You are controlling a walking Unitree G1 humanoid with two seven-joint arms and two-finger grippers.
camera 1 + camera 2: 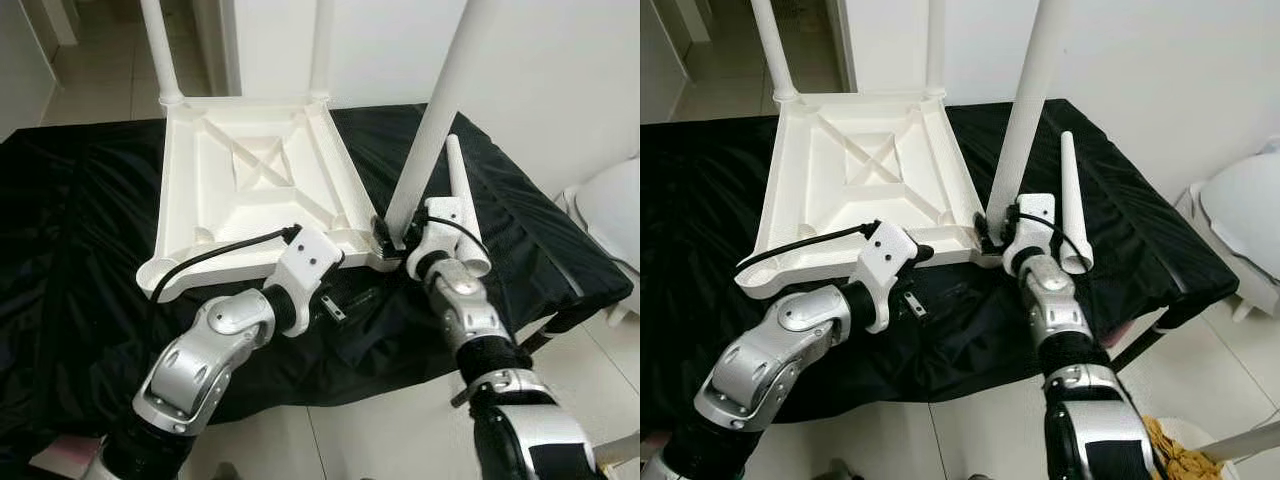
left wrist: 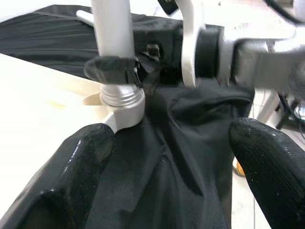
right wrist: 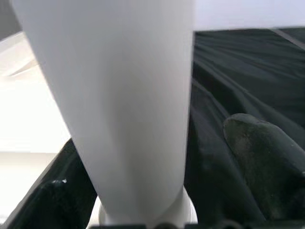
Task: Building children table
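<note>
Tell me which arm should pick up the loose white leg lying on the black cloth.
Right, probably. The loose leg lies just beside the right gripper, which now is open around the near-corner leg. The left gripper sits open further away, near the tabletop.

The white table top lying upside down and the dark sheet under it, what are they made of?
The table top looks like moulded plastic: uniform white, slightly glossy, with ribs and a crossed brace cast into its underside. The sheet looks like thin synthetic fabric, black with a faint sheen, lying in creases and folds. The leg between the right gripper's open fingers seems the same white plastic.
</note>
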